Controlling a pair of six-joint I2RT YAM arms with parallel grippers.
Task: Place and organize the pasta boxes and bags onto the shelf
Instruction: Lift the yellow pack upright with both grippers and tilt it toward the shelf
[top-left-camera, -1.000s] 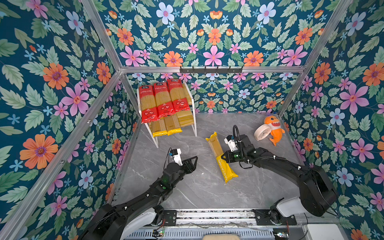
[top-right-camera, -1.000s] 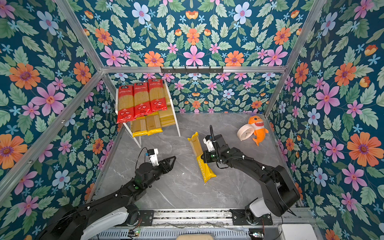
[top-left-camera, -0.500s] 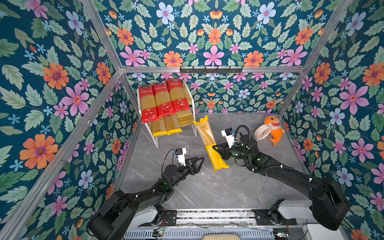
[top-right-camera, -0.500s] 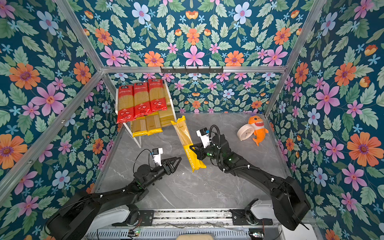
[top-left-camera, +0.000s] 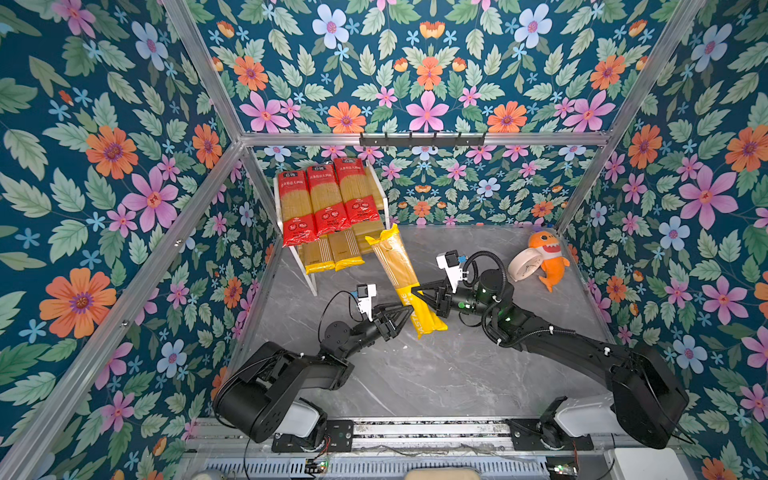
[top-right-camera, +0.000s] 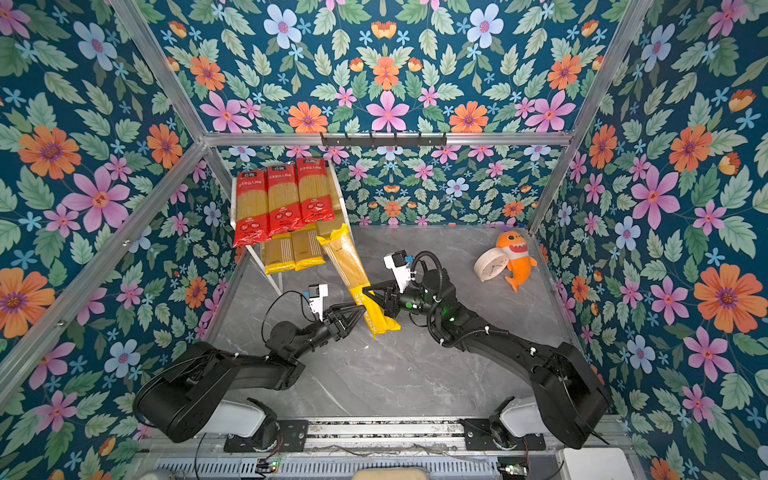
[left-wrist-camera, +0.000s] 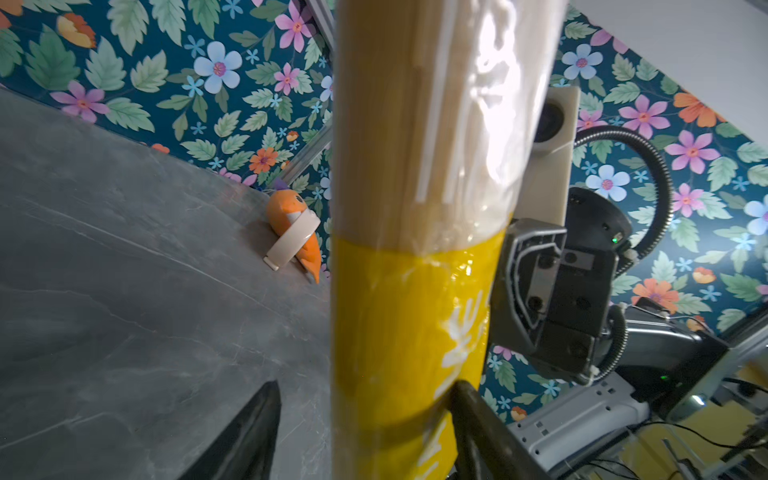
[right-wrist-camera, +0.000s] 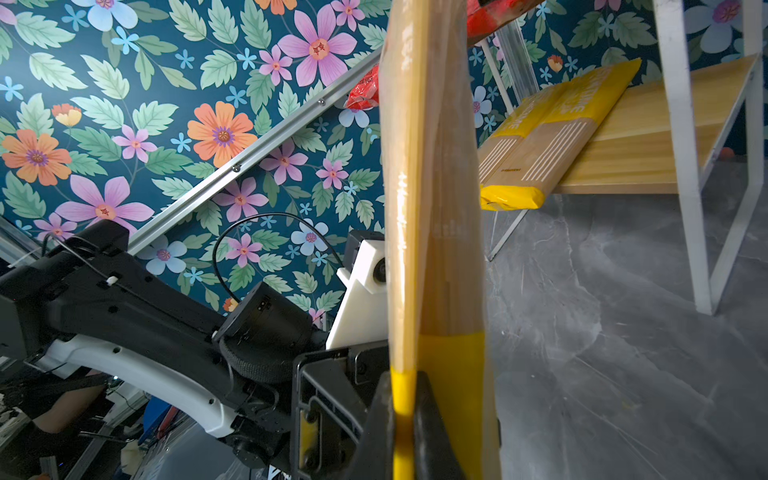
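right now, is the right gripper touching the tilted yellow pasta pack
Touching. The right wrist view shows the right gripper shut on the yellow pasta pack, both fingers pressed against its yellow end.

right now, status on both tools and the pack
Right tool shut on yellow pack, top end at the shelf. Left tool open, straddling the pack. Lower board has room; nothing in the way.
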